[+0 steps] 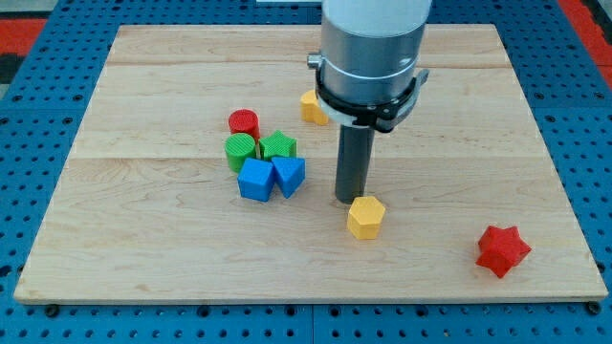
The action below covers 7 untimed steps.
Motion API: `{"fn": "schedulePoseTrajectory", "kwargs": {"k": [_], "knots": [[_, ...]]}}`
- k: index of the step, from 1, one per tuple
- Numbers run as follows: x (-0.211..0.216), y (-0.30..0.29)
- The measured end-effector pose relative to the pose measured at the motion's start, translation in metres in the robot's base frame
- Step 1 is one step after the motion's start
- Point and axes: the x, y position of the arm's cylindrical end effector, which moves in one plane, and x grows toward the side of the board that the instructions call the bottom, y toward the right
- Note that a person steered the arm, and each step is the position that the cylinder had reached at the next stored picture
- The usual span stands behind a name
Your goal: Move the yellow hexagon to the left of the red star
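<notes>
1. On the left part of the wooden surface (143, 239) a cluster stands: a red cylinder (244, 122) on the far side, then a green cylinder (239, 150) and a green block (278, 145) whose shape I cannot tell, and nearest a blue cube (256, 179) touching a blue block (289, 174). None of them is in the path, so they should be left alone.
2. A second yellow block (312, 106) lies far, partly hidden by the arm; it is not the target.
3. My tip (350, 200) rests just beside the yellow hexagon (365, 217), on its far-left side. The end effector is a plain rod, so it has no jaws to spread or press together, and it holds nothing.
4. The red star (502, 250) is well to the right, near the front edge. The hexagon is already on its left but well apart.
5. I judge a good push goes rightward and slightly nearer, through the centre of the hexagon, so it does not turn away, and stops before it touches the star.
</notes>
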Motion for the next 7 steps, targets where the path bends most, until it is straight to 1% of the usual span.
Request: {"fn": "schedulePoseTrajectory", "kwargs": {"k": [1, 2, 3, 4, 5, 6, 7], "knots": [[0.010, 0.001], [0.028, 0.016], [0.037, 0.020], [0.039, 0.037], [0.032, 0.036], [-0.019, 0.033], [-0.050, 0.007]]}}
